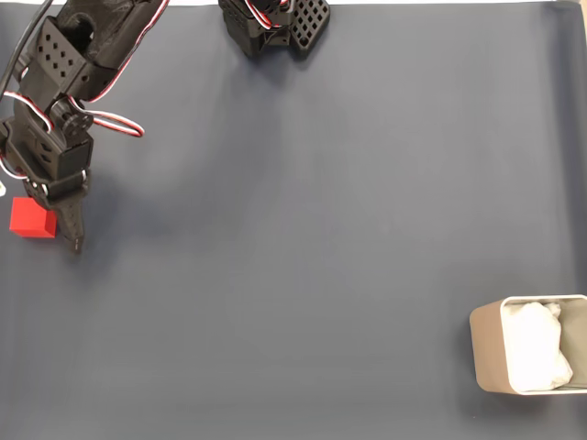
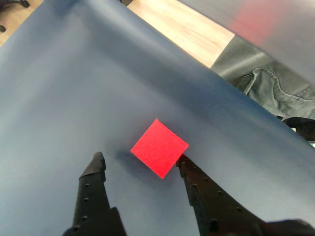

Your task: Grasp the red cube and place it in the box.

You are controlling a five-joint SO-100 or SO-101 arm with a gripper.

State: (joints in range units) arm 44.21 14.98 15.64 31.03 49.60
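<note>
Red cube (image 2: 159,147) on surface (image 1: 321,229), far from box (image 1: 489,353). Fingers (image 2: 96,169) spread wide, empty; one tip seemingly touching the cube's corner. Risk: off-centre closing nudges cube aside.

The red cube (image 1: 32,220) is small, bright and plain-faced, and lies flat at the far left edge of the fixed view. The box (image 1: 489,353), beige with rounded corners and crumpled white lining, stands upright at the bottom right, well apart.
</note>
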